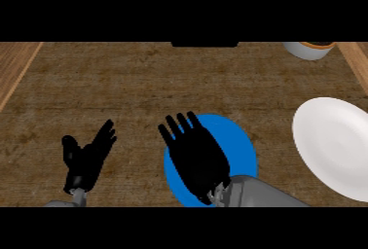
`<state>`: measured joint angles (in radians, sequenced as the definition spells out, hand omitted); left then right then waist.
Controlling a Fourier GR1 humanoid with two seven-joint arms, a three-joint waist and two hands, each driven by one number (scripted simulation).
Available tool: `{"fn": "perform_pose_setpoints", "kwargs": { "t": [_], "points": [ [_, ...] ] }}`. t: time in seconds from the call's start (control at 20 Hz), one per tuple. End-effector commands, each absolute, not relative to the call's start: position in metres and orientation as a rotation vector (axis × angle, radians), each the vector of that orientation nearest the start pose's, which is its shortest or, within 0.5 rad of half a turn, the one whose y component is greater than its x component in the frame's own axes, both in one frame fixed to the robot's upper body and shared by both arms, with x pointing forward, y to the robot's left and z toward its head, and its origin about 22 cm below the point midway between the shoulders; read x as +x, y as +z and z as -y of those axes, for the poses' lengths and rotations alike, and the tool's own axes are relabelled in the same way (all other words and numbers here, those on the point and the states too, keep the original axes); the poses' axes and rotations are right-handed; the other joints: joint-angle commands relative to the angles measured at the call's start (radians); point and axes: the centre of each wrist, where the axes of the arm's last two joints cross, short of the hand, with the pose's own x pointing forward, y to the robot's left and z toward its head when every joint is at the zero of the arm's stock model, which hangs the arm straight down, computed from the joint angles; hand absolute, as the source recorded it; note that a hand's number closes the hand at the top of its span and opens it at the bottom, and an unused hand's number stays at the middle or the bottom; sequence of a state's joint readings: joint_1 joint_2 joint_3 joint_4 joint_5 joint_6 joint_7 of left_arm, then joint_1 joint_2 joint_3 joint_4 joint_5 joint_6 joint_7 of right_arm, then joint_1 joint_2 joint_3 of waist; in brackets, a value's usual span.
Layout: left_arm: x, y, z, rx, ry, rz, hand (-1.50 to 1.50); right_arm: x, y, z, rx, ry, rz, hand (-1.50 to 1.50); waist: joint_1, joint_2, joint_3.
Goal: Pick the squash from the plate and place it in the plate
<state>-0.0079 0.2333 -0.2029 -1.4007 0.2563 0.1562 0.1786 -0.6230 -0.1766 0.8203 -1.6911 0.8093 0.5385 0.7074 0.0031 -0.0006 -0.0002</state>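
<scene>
Right hand point(197, 158), fingers straight, is covering the blue plate point(244, 151); left hand point(84, 160) is resting spread beside it; white plate point(334, 146) is lying rightward.

**Right hand point(195, 155) over blue plate point(244, 146)**

Spreads flat above the blue plate on the brown table point(144, 82), fingers point(179, 125) straight, hiding much of its middle. Further right, apart: white plate point(334, 146), cut by the edge. Lower left: left hand point(86, 158), open, fingertips up. Top right edge: small white container point(307, 51).
</scene>
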Motion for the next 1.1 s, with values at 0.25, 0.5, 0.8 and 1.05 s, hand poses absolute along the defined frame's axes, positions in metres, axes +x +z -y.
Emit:
{"fn": "perform_pose_setpoints", "kwargs": {
  "t": [0.25, 0.5, 0.8, 1.05],
  "points": [
    [0.228, -0.024, -0.242, 0.004, -0.006, 1.178, 0.00, 0.222, 0.103, 0.034, -0.735, 1.780, 1.223, -1.50, 0.000, -0.001, 0.000],
    [0.230, -0.026, -0.252, 0.007, -0.009, 1.176, 0.00, 0.228, 0.088, 0.039, -0.797, 1.808, 1.233, -1.50, 0.000, 0.000, 0.000],
    [0.237, -0.038, -0.248, 0.010, -0.019, 1.193, 0.00, 0.229, 0.066, 0.018, -0.926, 1.812, 1.181, -1.50, 0.000, 0.001, 0.000],
    [0.240, -0.032, -0.230, 0.002, -0.017, 1.187, 0.00, 0.248, 0.046, 0.024, -0.932, 1.830, 1.145, -1.50, 0.001, 0.001, 0.000]
  ]
}}
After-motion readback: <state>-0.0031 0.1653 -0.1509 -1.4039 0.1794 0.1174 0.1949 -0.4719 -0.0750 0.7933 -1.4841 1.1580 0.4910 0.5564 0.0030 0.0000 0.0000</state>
